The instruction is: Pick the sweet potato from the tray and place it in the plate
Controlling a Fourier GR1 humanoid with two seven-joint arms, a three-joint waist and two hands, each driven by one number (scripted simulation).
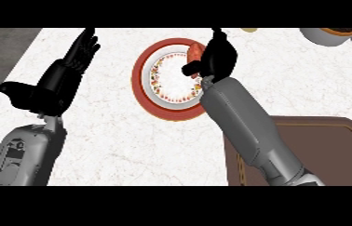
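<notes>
The fingers [219,46] of the right hand [214,57] curl round the sweet potato [196,53], whose reddish-orange skin shows only at the hand's left side; the rest is hidden under the black palm. Hand and sweet potato sit over the right rim of the plate [159,108], a round dish with a red outer band and a white centre ringed by a small coloured pattern. Whether the sweet potato touches the plate cannot be told. The grey right forearm [244,122] runs from the hand down to the lower right, covering the plate's lower right edge and crossing the left part of the brown tray [323,150], which lies on the bench [138,146] at the lower right.

The left hand [58,81] rests at the left of the view, fingers straight and pointing up, well apart from the plate.

At the top right edge stands a white bowl [323,36], partly cut off, and a small pale object [249,29] shows beside it, too little visible to name.
</notes>
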